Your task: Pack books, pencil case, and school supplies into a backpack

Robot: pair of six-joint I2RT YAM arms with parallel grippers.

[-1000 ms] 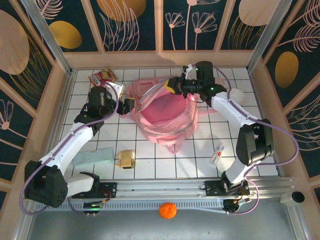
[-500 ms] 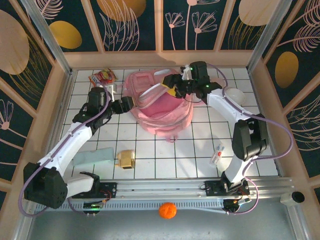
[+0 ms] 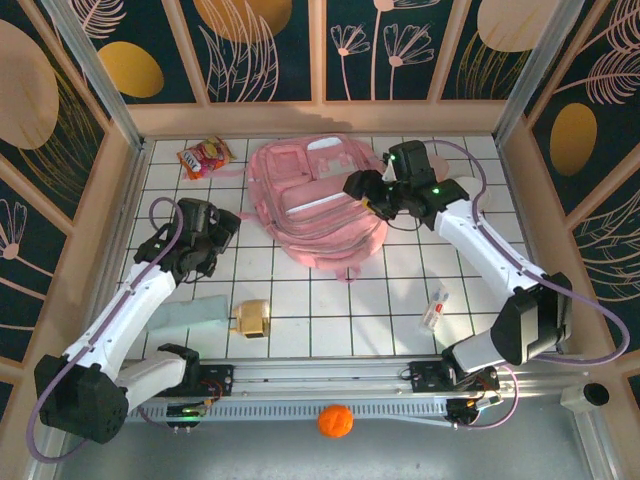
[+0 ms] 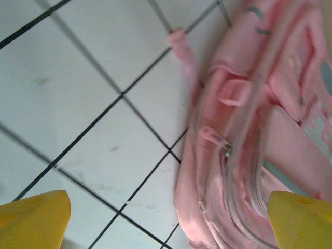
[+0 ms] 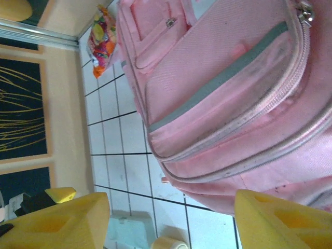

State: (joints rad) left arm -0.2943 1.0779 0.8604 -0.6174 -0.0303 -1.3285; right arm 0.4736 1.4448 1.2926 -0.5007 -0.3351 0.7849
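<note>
Now the left gripper [image 3: 222, 232] and the right gripper [image 3: 362, 188] are hanging empty, the left wide open and the right part open, on either side of the backpack [image 3: 315, 195]. The pencil case [image 3: 187, 313] is lying nearer the left gripper, on its near side, long axis running sideways.

Matte pink backpack [image 3: 318, 200] with pale grey bands at 12 o'clock; white desk [image 3: 400, 290] gridded in black; mint-green pencil case [image 3: 188, 313] and tan-yellow box [image 3: 251, 318] at 7; red-orange snack bag [image 3: 203, 156] at 11.
</note>
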